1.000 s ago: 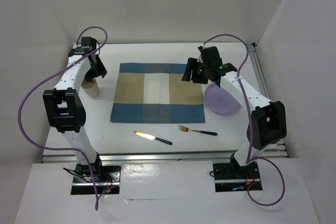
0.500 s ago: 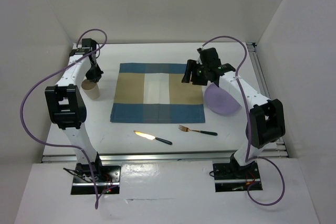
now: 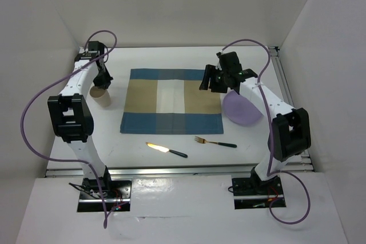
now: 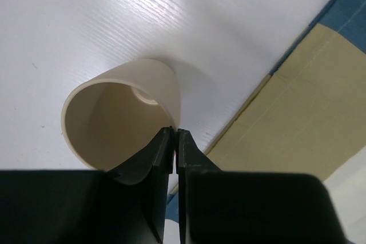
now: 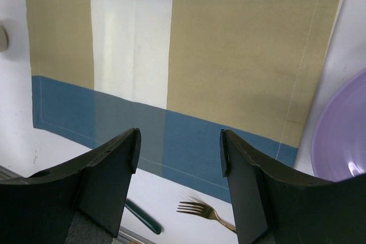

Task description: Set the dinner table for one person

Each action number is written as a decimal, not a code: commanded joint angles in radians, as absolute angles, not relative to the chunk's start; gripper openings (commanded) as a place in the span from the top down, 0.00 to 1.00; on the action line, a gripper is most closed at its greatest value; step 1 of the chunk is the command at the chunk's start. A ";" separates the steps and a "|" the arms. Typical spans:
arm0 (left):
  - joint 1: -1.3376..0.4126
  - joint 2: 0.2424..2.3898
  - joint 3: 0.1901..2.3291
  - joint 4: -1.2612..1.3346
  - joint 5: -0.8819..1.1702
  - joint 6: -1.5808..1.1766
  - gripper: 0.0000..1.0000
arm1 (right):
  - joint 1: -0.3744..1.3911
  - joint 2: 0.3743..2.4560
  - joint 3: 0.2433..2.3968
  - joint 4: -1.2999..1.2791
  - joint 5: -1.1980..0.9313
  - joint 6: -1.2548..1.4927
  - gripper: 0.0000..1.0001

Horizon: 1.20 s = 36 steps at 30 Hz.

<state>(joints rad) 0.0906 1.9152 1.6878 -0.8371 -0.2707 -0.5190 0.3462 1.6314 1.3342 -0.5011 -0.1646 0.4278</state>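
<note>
At the far left, the left end effector (image 4: 174,135) is reaching down onto a beige cup (image 4: 114,112) and grasping it, its two fingers clenched almost together on the thin rim wall on the side facing the placemat (image 3: 171,102). The cup is standing mouth up on the white counter (image 3: 137,141), just beside the left edge of that blue-and-tan checked placemat. The counter is filling the whole work area, with its silver rail running along the near edge. In front of the placemat, a knife (image 3: 166,150) and then a fork (image 3: 215,142) are lying on the bare counter, apart from each other. Further right, the right end effector (image 5: 178,135) is hovering above the placemat's right part, its jaws standing wide apart and gripping nothing. A purple plate (image 3: 245,112) is sitting on the counter just beside the placemat's right edge
</note>
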 commanded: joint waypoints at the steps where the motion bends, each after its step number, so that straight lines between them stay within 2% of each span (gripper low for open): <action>1: 0.081 1.796 1.671 -0.842 -0.201 -0.454 1.00 | 0.333 1.592 1.344 -0.512 -0.155 0.416 0.31; 9: -0.090 1.675 1.663 -0.864 -0.114 -0.417 1.00 | 0.282 1.565 1.293 -0.512 -0.146 0.416 0.31; 14: -0.343 1.712 1.709 -0.874 -0.069 -0.465 1.00 | 0.250 1.514 1.244 -0.522 -0.146 0.416 0.31; 19: -0.569 1.865 1.821 -0.851 -0.072 -0.534 1.00 | 0.174 1.476 1.209 -0.549 -0.146 0.405 0.30; 23: -0.673 1.992 1.942 -0.838 -0.094 -0.557 1.00 | 0.132 1.421 1.178 -0.549 -0.155 0.384 0.30; 30: -0.744 2.227 2.195 -0.899 -0.141 -0.569 1.00 | 0.097 1.390 1.151 -0.569 -0.166 0.374 0.30; 33: -0.753 2.258 2.220 -0.917 -0.117 -0.558 1.00 | 0.086 1.379 1.150 -0.578 -0.166 0.365 0.30; 36: -0.753 2.260 2.189 -0.901 -0.072 -0.558 0.69 | 0.077 1.370 1.150 -0.578 -0.166 0.365 0.30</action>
